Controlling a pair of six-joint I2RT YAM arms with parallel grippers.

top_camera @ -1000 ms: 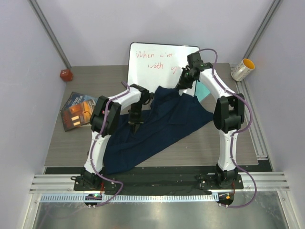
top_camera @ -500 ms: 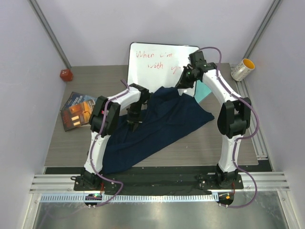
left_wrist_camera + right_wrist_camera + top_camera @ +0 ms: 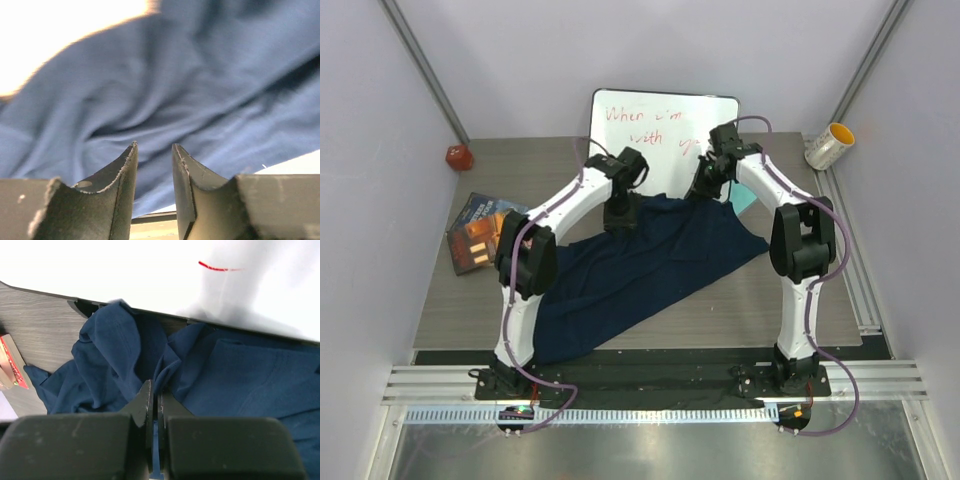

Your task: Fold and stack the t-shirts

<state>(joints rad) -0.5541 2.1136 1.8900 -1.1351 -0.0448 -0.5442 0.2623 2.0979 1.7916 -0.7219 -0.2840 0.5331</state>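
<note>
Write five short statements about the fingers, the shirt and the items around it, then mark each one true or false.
1. The left fingers are parted, with nothing between them. True.
2. The right fingers stand wide open. False: they are closed on a fold of the t-shirt.
3. The book lies to the right of the t-shirt. False: the book lies to its left.
4. The whiteboard bears red handwriting. True.
5. The cup rests on the t-shirt. False: the cup sits at the far right, apart from it.
</note>
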